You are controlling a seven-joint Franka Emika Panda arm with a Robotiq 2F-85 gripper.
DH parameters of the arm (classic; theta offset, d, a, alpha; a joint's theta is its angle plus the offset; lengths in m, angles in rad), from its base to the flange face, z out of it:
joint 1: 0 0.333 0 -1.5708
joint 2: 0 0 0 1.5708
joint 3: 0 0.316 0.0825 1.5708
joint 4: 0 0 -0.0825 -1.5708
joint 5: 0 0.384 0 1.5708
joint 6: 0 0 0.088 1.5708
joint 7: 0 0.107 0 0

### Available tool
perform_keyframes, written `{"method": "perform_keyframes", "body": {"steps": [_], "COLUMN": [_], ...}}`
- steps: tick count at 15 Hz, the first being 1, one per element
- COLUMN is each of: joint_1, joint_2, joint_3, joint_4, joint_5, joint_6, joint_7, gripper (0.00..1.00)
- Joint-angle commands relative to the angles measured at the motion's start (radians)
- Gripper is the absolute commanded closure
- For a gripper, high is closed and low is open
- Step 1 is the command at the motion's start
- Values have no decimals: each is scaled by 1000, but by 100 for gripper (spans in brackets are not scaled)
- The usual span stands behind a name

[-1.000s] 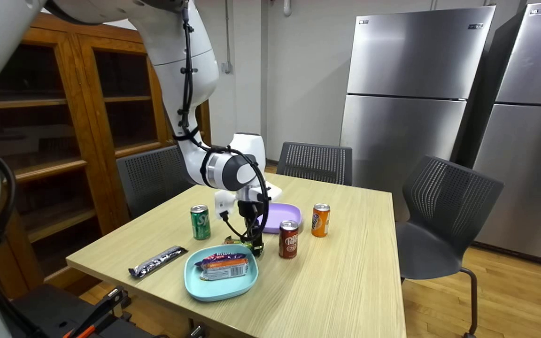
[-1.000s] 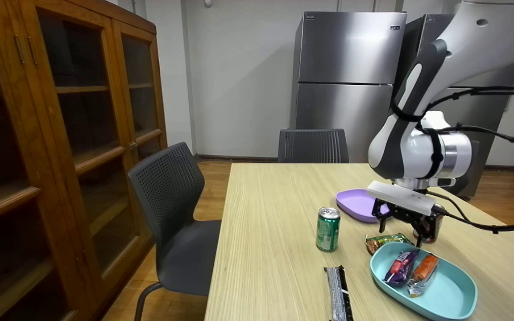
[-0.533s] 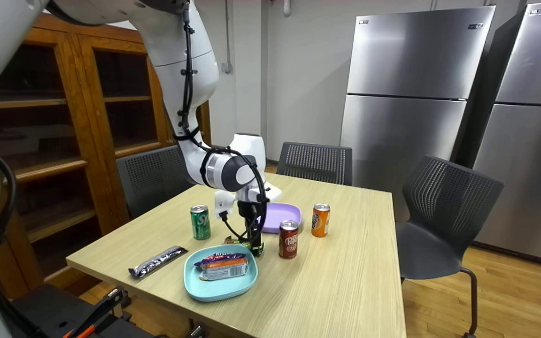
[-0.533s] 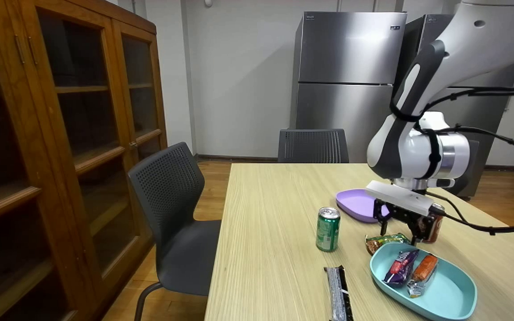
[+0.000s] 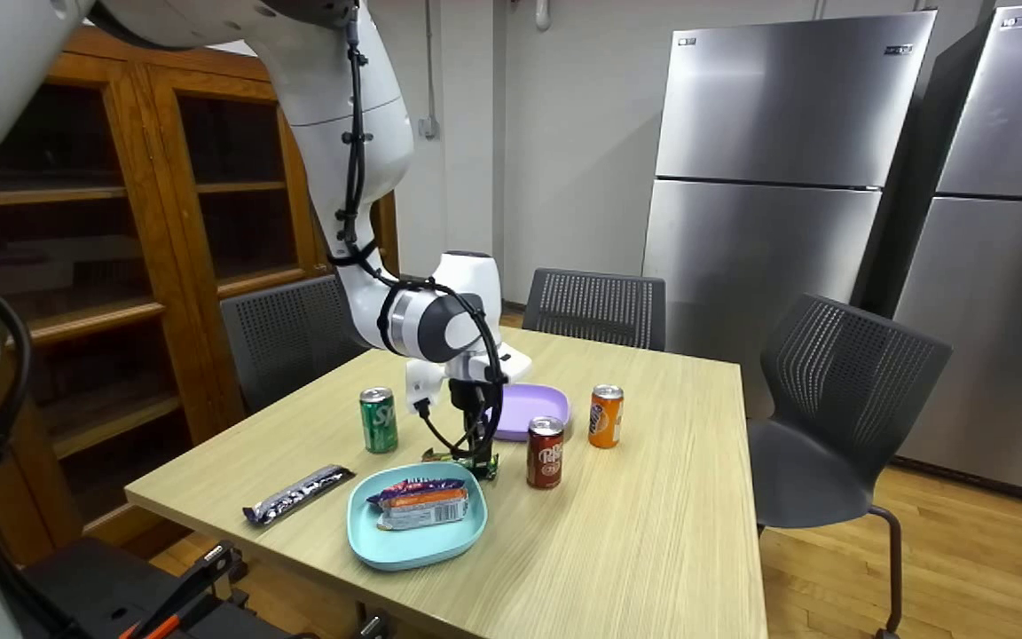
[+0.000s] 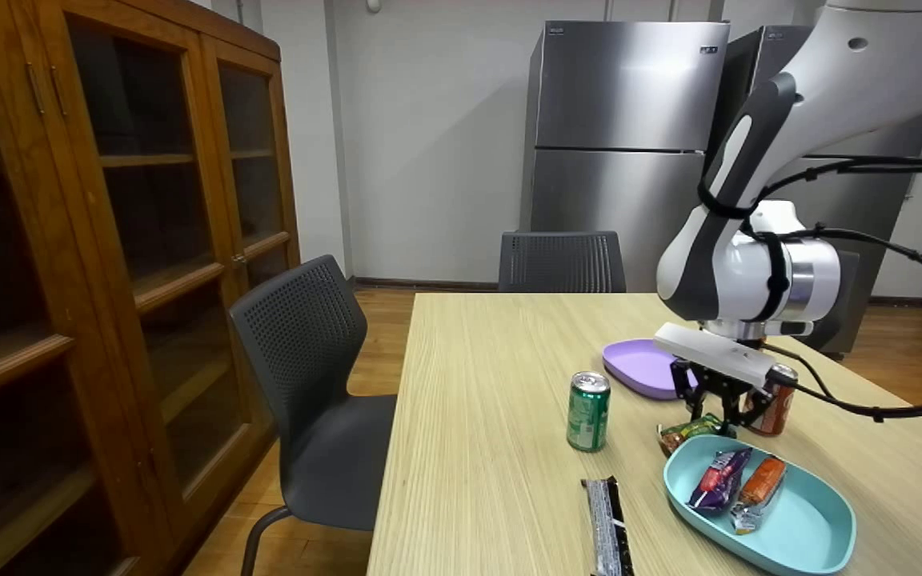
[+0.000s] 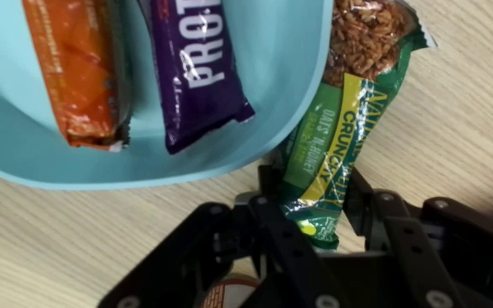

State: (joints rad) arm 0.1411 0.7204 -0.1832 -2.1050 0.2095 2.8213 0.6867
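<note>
Right now, the tool (image 7: 310, 182) straddles the green granola bar (image 7: 349, 119), jaws fairly narrow!
Whether it's actually pinched, I can't tell; the bar lies on the surface (image 5: 635, 532) just beside the blue tray (image 7: 212, 164), which carries an orange bar (image 7: 77, 72) and a purple bar (image 7: 195, 81), while a Dr Pepper can (image 5: 545, 457) stands close by.

Both exterior views look slantwise down across the worktop (image 5: 635, 532) toward a fridge (image 5: 768, 266); in an exterior view the arm (image 5: 320, 98) fills the upper left, in an exterior view its forearm (image 6: 869, 88) the upper right. The wrist view, much nearer, looks down past the tool (image 7: 310, 188). All share the blue tray (image 7: 280, 51).
</note>
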Motion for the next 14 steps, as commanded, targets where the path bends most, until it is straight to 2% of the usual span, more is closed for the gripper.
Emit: {"method": "perform_keyframes", "body": {"steps": [1, 8, 14], "joint_1": [-22, -20, -62], "joint_2": [-38, -113, -249], "joint_3": [30, 50, 88], "joint_4": [-17, -64, -196], "joint_5": [21, 20, 26], "joint_6": [12, 42, 57], "joint_7": [-24, -41, -128], "gripper": [84, 84, 84]}}
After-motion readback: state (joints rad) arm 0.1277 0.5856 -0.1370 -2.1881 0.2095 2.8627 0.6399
